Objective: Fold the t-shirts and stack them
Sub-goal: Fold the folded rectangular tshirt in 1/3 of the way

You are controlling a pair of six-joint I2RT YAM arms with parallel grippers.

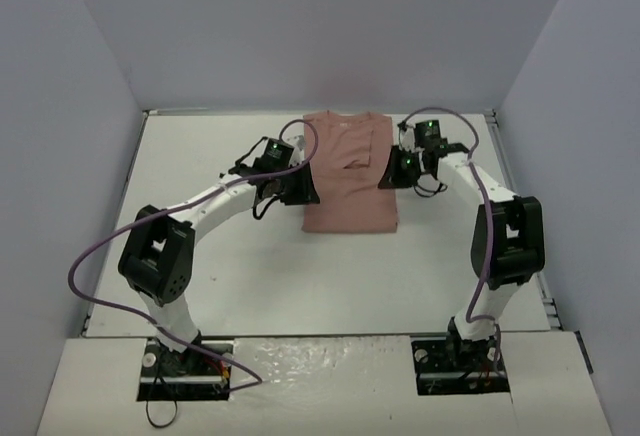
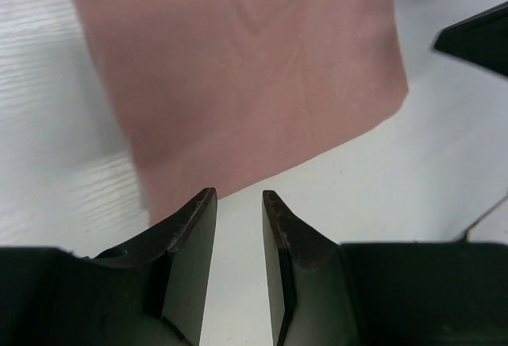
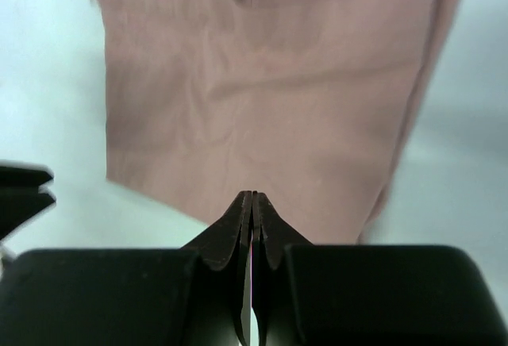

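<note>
The dusty-pink t-shirt (image 1: pixel 350 181) lies flat on the white table (image 1: pixel 220 146), folded into a tall rectangle with its collar at the far end. My left gripper (image 1: pixel 300 191) sits at the shirt's left edge, near the lower corner. Its jaws (image 2: pixel 239 197) are narrowly open, with bare table between them and the t-shirt (image 2: pixel 254 68) just beyond the tips. My right gripper (image 1: pixel 388 174) is at the shirt's right edge. Its jaws (image 3: pixel 252 195) are shut, tips above the near edge of the t-shirt (image 3: pixel 270 100), and no cloth shows between them.
Grey walls enclose the table on the left, back and right. A purple cable (image 1: pixel 80 266) loops out from the left arm. The other arm's black fingers poke into each wrist view: the right gripper (image 2: pixel 476 40) and the left gripper (image 3: pixel 24 191).
</note>
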